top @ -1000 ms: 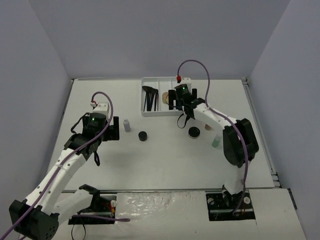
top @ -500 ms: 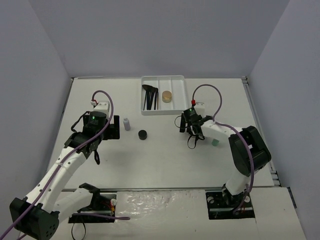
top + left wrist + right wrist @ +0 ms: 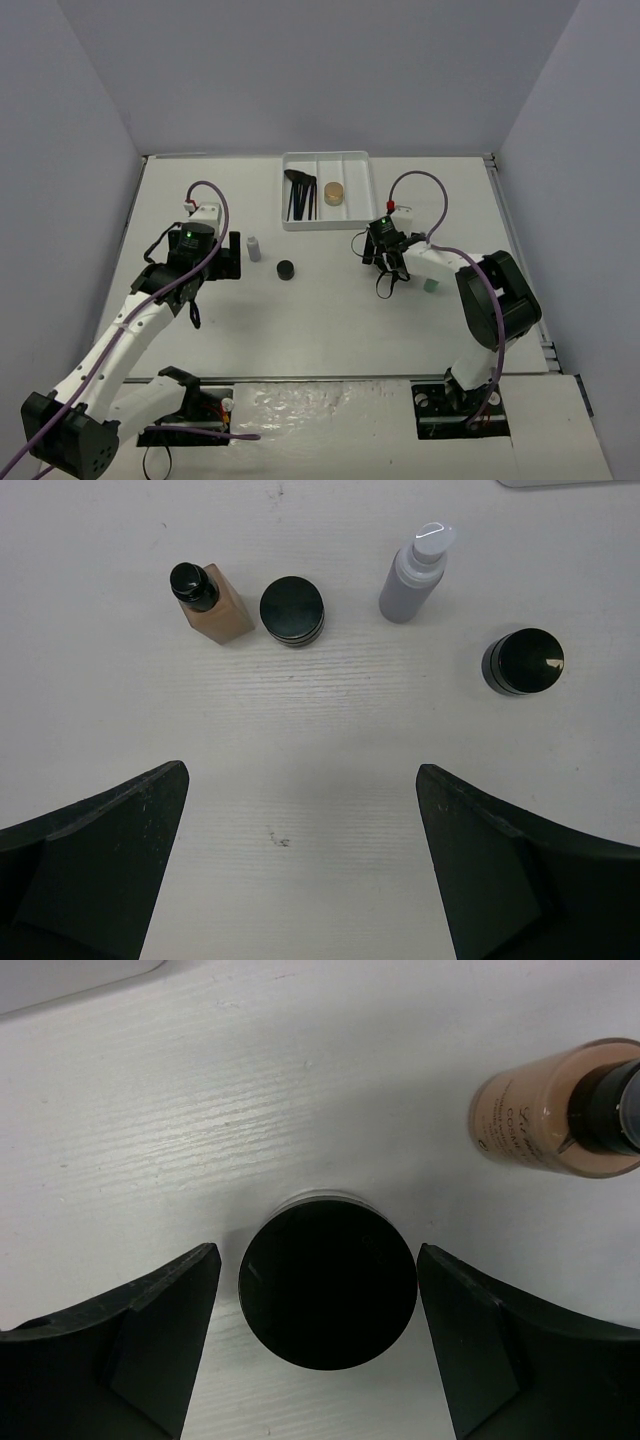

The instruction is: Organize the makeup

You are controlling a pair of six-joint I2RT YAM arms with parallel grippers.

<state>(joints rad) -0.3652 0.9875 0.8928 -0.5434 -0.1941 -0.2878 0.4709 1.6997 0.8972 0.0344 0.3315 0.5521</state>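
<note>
1. The black compact [image 3: 328, 1282] lies flat on the table [image 3: 150, 1140], lid up, between the fingers of the right gripper [image 3: 318, 1255].
2. That gripper's jaws stand apart, one on each side of the compact. A thin gap shows on the left; on the right I cannot tell whether it touches.
3. A tan bottle [image 3: 540, 1110] stands just beside it, black cap up, long axis vertical.
4. The right arm [image 3: 440, 262] is folded at the elbow, its forearm running left and the wrist pointing down.
5. The left gripper [image 3: 302, 771] is wide apart and holds nothing.
6. Ahead of it, a pale spray bottle [image 3: 415, 570] stands upright near a second black compact [image 3: 522, 661].
7. The left arm [image 3: 130, 320] reaches forward and right, with its wrist high.
8. In the white tray [image 3: 360, 190], the black brushes [image 3: 298, 197] lie lengthwise in the left compartment, heads at the far end.
9. The gold-tan jar [image 3: 333, 192] sits in the middle compartment.
</note>
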